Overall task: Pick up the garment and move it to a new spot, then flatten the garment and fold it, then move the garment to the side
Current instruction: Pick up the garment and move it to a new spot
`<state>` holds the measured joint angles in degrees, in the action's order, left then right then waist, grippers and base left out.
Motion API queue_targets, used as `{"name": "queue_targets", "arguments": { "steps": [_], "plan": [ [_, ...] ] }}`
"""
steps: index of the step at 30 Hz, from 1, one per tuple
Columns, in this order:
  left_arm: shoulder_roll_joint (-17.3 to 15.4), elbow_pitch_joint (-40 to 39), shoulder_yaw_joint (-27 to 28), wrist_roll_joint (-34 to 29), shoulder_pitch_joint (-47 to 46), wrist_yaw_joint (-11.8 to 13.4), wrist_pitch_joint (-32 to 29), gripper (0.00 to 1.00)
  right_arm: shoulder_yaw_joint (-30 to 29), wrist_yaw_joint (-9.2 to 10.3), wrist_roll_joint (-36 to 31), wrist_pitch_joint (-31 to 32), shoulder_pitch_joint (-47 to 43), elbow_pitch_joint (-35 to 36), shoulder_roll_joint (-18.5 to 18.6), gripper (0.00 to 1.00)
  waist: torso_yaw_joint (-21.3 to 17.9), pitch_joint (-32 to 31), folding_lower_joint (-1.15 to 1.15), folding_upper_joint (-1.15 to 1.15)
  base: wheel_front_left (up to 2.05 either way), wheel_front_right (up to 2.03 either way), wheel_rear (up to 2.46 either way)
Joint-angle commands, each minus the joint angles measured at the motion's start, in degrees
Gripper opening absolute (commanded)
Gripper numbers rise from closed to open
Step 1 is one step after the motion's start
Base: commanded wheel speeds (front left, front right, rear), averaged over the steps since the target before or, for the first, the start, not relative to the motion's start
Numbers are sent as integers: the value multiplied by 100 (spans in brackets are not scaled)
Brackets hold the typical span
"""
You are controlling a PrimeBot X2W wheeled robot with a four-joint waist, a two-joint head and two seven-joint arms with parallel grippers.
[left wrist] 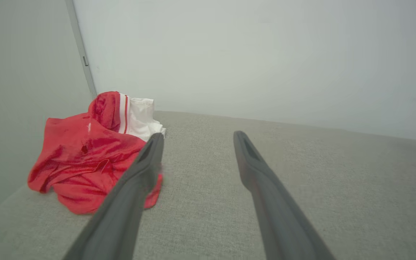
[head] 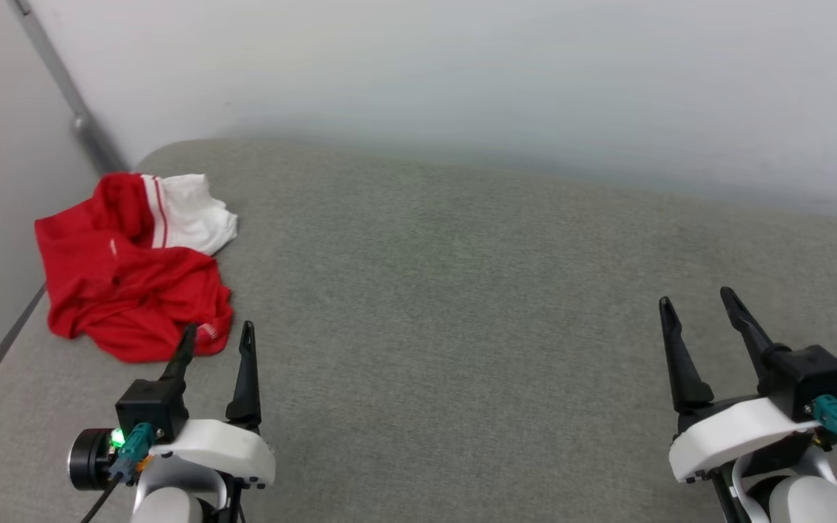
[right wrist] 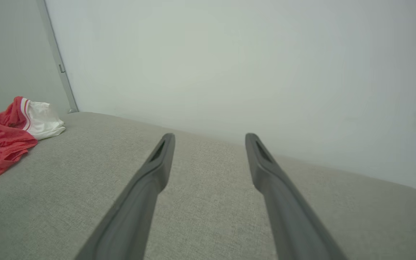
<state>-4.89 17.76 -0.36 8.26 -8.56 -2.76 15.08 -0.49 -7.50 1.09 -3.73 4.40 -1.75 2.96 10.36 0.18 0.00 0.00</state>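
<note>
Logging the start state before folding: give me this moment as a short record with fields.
garment: crumpled heap, red with white sleeve, far left of grey fabric surface
left end effector: open, empty, at the garment's near edge
right end effector: open, empty, far right, apart from garment
folding: not started

Garment: red jersey shirt, crumpled in loose heap, neither flattened nor folded. Shiny red fabric, deeply wrinkled, makes up most of heap. White short sleeve with red-white striped trim sticks out on heap's far side, toward far edge. Small white mark on red near heap's middle; striped trim also peeks out at near hem. Lies on grey surface in far left corner, close to left edge.
</note>
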Motion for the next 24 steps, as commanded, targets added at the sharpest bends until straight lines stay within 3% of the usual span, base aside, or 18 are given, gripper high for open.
{"name": "queue_targets", "arguments": {
  "steps": [1, 14, 24],
  "plan": [
    [-32, -15, 56, 22, -24, -4, 13, 100, 58, 2, 37, 14, 52, 45, -14, 100, 389, 23, 0, 0, 0, 0, 0],
    [-5, -86, 266, 59, 78, -74, 13, 100, 334, 2, 115, 39, 68, 90, -11, 100, 1498, 31, 0, 0, 0, 0, 0],
    [-38, -101, 352, -11, 88, -101, 13, 100, 414, 2, 63, 28, 147, 109, -11, 100, 1803, 108, 0, 0, 0, 0, 0]
  ]
}}
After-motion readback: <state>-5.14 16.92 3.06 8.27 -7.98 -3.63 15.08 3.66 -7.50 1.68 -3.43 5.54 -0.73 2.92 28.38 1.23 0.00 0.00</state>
